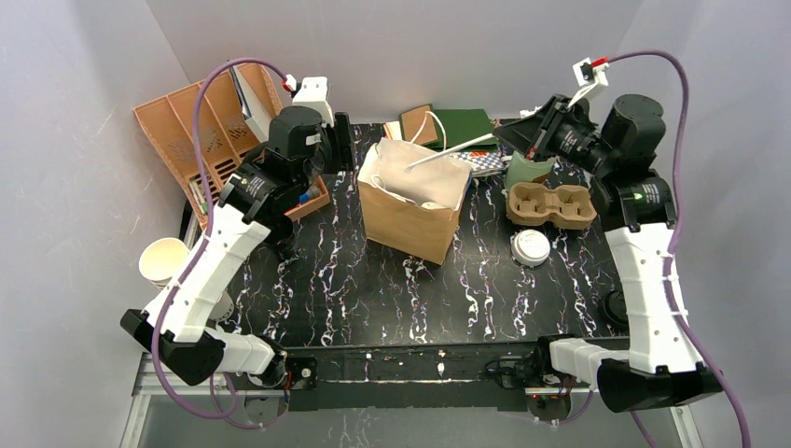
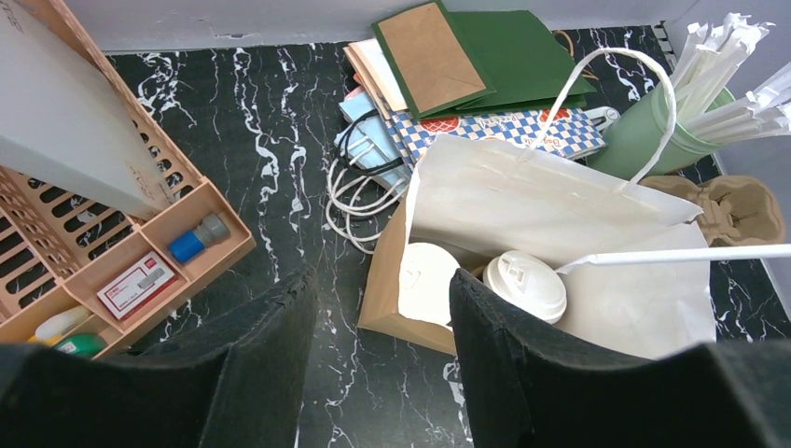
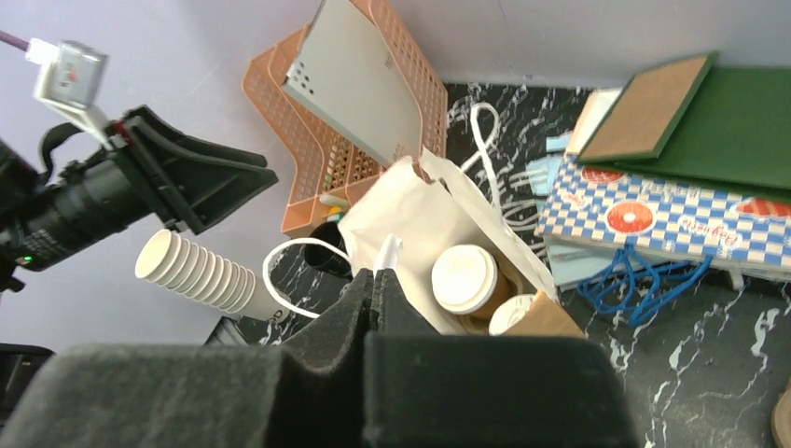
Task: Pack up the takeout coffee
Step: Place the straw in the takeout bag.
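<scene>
— While my right gripper (image 3: 375,280) hangs just right of the paper bag (image 1: 406,219), it's pinching a wrapped straw (image 2: 653,255), whose tip reaches over the bag's open mouth.
— And your left gripper (image 2: 381,280)?
— Spread, holding nothing, just left of the bag. Two lidded coffee cups (image 2: 530,285) sit inside, side by side.

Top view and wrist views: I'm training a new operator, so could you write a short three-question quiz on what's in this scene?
1. True or false: the right fingers are shut on a wrapped straw.
2. How many lidded cups show inside the paper bag?
3. Where is the cardboard cup carrier? A inside the bag; B on the table, right of the bag; C under the bag.
Key: 1 true; 2 two; 3 B.
</scene>
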{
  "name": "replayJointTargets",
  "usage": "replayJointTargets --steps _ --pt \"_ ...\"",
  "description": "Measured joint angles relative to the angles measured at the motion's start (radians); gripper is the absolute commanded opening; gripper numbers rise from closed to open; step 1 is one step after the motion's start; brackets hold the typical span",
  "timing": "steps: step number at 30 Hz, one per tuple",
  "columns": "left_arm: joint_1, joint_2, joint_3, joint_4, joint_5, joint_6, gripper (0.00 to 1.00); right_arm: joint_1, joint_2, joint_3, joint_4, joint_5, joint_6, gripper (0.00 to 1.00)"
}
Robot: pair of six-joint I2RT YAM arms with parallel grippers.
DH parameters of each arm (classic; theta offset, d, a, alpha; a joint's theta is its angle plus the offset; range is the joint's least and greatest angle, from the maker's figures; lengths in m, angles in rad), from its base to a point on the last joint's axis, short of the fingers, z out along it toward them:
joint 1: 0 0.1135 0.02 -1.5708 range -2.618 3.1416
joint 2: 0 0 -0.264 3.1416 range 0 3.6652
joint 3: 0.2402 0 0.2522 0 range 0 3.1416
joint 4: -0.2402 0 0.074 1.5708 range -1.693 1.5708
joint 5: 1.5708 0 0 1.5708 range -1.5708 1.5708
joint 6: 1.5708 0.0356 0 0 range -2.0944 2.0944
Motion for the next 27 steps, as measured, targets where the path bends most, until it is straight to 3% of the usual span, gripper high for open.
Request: replayJointTargets --steps 6,7,9,11,12,17,21,27 --pt "0.0 -0.004 -0.013 0.002 0.012 -0.006 0.53 0.0 0.031 -0.118 0.113 0.002 0.032 0.01" --pt "0.0 -0.004 -0.013 0.003 0.015 -0.008 0.53 0.0 0.036 -0.129 0.127 0.002 0.038 0.09" --pt "0.0 -0.004 -0.013 0.005 0.019 -0.011 0.53 0.005 0.05 -0.144 0.162 0.002 0.051 0.41" --pt "0.0 -0.004 -0.014 0.008 0.022 -0.013 0.53 0.019 0.063 -0.153 0.192 0.006 0.066 0.87" --pt "0.0 -0.004 -0.018 0.01 0.022 -0.014 0.53 0.037 0.07 -0.153 0.198 0.018 0.062 0.97" --pt "0.0 -0.005 -0.05 0.018 0.019 -0.028 0.6 0.207 0.128 -0.084 0.124 0.158 -0.057 0.98" --pt "0.0 -0.016 -0.086 0.035 -0.005 -0.059 0.75 0.216 0.126 -0.018 0.004 0.358 -0.121 0.96" --pt "0.0 -0.037 -0.096 0.035 -0.026 -0.102 0.82 0.132 0.259 0.251 -0.235 0.625 -0.139 0.69"
